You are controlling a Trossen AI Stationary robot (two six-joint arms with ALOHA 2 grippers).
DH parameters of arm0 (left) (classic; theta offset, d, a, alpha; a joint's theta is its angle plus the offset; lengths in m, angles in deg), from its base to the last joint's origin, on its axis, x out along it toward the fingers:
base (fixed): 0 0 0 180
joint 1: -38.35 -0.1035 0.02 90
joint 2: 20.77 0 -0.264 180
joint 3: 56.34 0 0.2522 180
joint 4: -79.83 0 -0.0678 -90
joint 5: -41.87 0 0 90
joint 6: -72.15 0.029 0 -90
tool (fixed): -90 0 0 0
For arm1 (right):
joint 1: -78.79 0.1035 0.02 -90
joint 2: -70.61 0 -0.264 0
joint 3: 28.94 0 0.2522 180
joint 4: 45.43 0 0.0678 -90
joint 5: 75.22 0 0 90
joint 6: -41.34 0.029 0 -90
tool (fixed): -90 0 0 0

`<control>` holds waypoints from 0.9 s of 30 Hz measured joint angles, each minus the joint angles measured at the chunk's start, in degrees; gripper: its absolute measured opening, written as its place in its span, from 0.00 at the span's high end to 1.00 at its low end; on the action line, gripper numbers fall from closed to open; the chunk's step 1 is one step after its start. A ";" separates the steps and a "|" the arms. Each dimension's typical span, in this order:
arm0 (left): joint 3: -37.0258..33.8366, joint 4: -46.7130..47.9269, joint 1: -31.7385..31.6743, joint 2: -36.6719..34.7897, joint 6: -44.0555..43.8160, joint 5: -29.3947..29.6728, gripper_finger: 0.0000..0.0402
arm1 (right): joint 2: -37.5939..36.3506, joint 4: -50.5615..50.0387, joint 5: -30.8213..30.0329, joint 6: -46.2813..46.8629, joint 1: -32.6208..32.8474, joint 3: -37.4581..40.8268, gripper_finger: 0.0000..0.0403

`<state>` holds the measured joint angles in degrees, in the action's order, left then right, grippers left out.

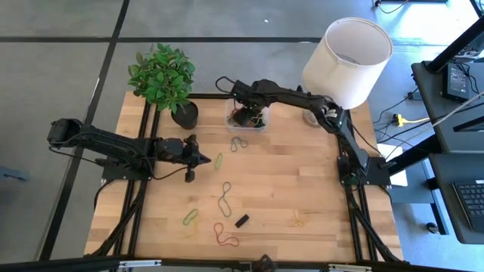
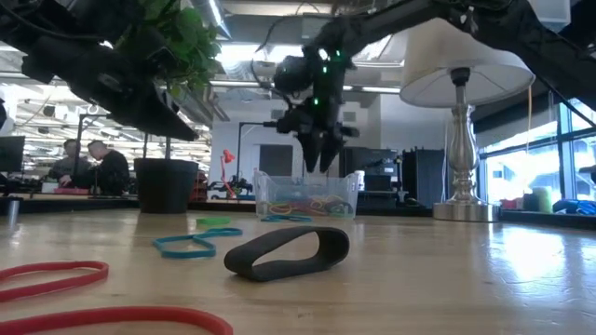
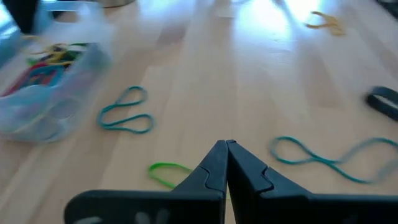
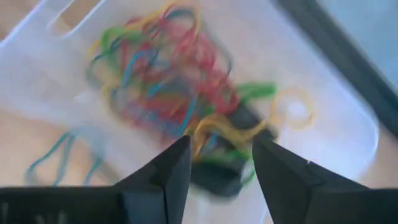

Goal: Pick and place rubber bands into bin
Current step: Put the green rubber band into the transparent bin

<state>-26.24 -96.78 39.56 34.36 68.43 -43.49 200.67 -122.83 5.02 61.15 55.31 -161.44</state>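
Observation:
The clear bin (image 1: 231, 122) stands at the table's far middle, with a heap of coloured rubber bands (image 4: 165, 81) in it. My right gripper (image 4: 217, 165) hangs open just above the bin (image 2: 307, 195), pointing steeply down, a yellow band (image 4: 227, 130) below its fingertips. My left gripper (image 1: 206, 159) is shut and hovers over the table's left middle, right by a green band (image 3: 163, 170). Loose bands lie on the wood: teal (image 1: 239, 143), teal (image 1: 225, 198), green (image 1: 190, 217), red (image 1: 224, 236), black (image 1: 242, 221), yellow (image 1: 301, 221). My right gripper stands open over the heap in the bin; I cannot tell whether its fingertips (image 4: 180, 149) touch the yellow band (image 4: 211, 127), which lies across the gap between them on top of the other bands.
A potted plant (image 1: 165, 79) stands left of the bin and a lamp with a white shade (image 1: 346, 60) to its right, close to my right arm. Bare wood lies at the table's middle and right.

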 joint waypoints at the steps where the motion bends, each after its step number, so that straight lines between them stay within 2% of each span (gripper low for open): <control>1: 0.16 0.31 0.92 -0.02 0.00 -0.35 1.00 | -0.08 -2.36 -0.03 1.09 0.90 -1.11 0.57; 7: 2.22 6.02 7.30 -0.01 0.48 0.30 1.00 | -1.18 -7.37 -3.50 3.85 9.48 -1.89 0.65; 12: 2.36 8.34 12.20 0.00 -0.08 2.35 0.99 | -4.11 -6.78 -3.75 9.87 16.00 4.63 0.75; 16: 2.36 8.51 15.14 0.00 -3.12 6.61 1.00 | -9.50 -3.43 -3.77 16.91 21.22 14.73 0.81; 20: 2.67 9.12 17.43 0.10 -6.17 10.37 1.00 | -17.32 3.52 -3.72 23.68 26.77 27.97 0.86; 23: 5.62 14.10 18.66 0.85 -9.27 11.21 1.00 | -24.64 10.17 -3.77 26.82 30.96 38.89 0.90; 27: 11.48 23.56 20.17 4.70 -10.76 16.32 1.00 | -35.56 19.84 -3.78 30.84 36.48 53.83 0.96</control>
<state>-14.75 -73.22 59.74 39.06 57.66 -27.18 165.11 -102.99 1.24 91.98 91.79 -107.61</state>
